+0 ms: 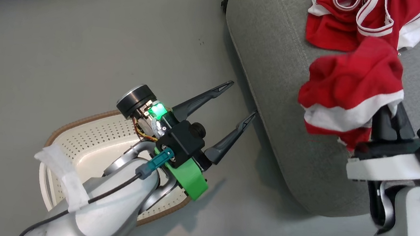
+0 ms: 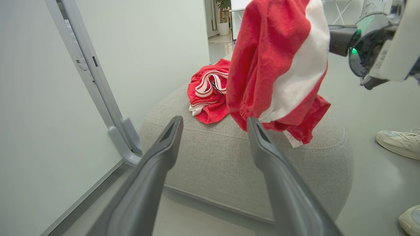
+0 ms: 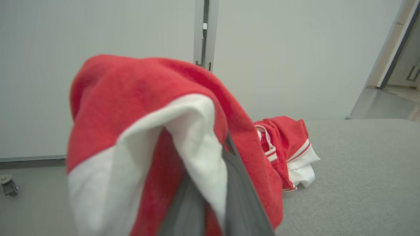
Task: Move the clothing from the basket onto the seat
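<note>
A red garment with a white band (image 1: 351, 93) hangs from my right gripper (image 1: 391, 110), which is shut on it above the front part of the grey seat (image 1: 277, 62). The same garment (image 3: 147, 131) drapes over the fingers (image 3: 239, 203) in the right wrist view. A second red garment with white stripes (image 1: 362, 20) lies crumpled further back on the seat (image 2: 229, 154), where it looks bunched up (image 2: 208, 95). My left gripper (image 1: 242, 102) is open and holds nothing, above the floor between the seat and the cream basket (image 1: 82, 142). My left arm hides part of the basket's inside.
Grey floor surrounds the basket and seat. A person's pale shoes (image 2: 398, 142) stand on the floor right of the seat in the left wrist view. A white wall panel with a metal foot (image 2: 126, 144) rises behind the seat. A small caster (image 3: 8, 185) sits at the floor's left edge.
</note>
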Controlling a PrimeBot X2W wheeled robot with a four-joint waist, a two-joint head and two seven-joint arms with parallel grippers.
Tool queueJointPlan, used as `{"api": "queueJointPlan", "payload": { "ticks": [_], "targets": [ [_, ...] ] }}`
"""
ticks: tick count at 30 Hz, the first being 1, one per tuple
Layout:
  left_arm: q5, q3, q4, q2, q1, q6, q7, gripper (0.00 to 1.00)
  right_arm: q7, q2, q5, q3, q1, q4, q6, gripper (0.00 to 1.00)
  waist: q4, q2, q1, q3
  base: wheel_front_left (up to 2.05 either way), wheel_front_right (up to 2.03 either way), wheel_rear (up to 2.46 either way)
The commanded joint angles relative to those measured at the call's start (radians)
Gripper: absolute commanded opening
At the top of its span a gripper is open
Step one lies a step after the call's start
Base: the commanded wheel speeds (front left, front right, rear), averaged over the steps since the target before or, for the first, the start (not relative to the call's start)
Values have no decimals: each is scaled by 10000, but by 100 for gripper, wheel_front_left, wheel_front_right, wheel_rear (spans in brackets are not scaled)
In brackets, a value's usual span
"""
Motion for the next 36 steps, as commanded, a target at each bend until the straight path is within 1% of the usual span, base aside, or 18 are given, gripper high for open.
{"api": "queueJointPlan", "payload": {
  "ticks": [1,5,9,13,20,24,28,30,36],
  "targets": [
    [71,56,-35,98,-188,-12,-7,100,-22,-26,-111,-136,-674,-116,-7,0,65,-1,0,264,0,0,0],
    [113,51,-57,138,-387,-25,-7,100,-21,-28,-368,-516,-1900,-234,-7,0,209,-1,0,739,0,0,0],
    [176,-14,-98,171,-725,-44,35,100,-21,-270,-478,-1089,-3267,-360,-7,0,435,-1,0,1409,0,0,0],
    [235,-25,-154,273,-1055,-69,58,100,-21,-639,-478,-1704,-4726,-304,-7,0,616,-1,0,2131,0,0,0],
    [342,-83,-268,367,-1591,-90,63,100,-21,-1577,-533,-2573,-6850,589,-7,0,855,-1,0,3189,0,0,0],
    [355,-120,-283,376,-1815,-101,48,100,-20,-2071,-486,-3034,-7362,1517,-7,0,964,-1,0,3595,0,0,0],
    [343,-128,-274,367,-1948,-104,27,100,-22,-2344,-436,-3503,-7423,2429,-7,0,1054,-1,0,3818,0,0,0],
    [333,-124,-258,374,-1975,-102,18,100,-20,-2369,-402,-3737,-7270,2865,-7,0,1079,-1,0,3878,0,0,0],
    [312,-113,-211,439,-2003,-57,-8,100,-20,-2179,-398,-4183,-6659,3855,-7,0,1046,-1,0,3942,0,0,0]
  ]
}}
